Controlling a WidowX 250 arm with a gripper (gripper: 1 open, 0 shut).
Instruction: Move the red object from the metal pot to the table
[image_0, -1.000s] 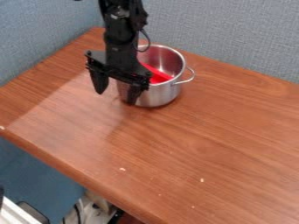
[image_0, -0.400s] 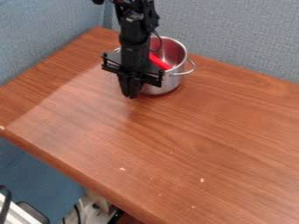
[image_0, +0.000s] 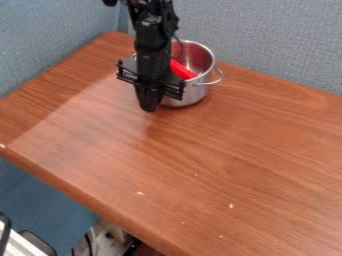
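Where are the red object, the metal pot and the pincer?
red object (image_0: 179, 69): camera view, its visible end beside the pincer.
metal pot (image_0: 198, 88): camera view, its front outer wall.
pincer (image_0: 150, 103): camera view, between its fingertips.

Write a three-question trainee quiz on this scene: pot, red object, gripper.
1. True or false: the red object already lies on the table.
2. Where does the metal pot stand? A) near the table's far edge by the wall; B) at the table's near edge; C) on the floor.
3. Fill in: the gripper points ____ in front of the pot.

Key: 1. False; it shows red at the pot, behind the gripper. 2. A. 3. Down.
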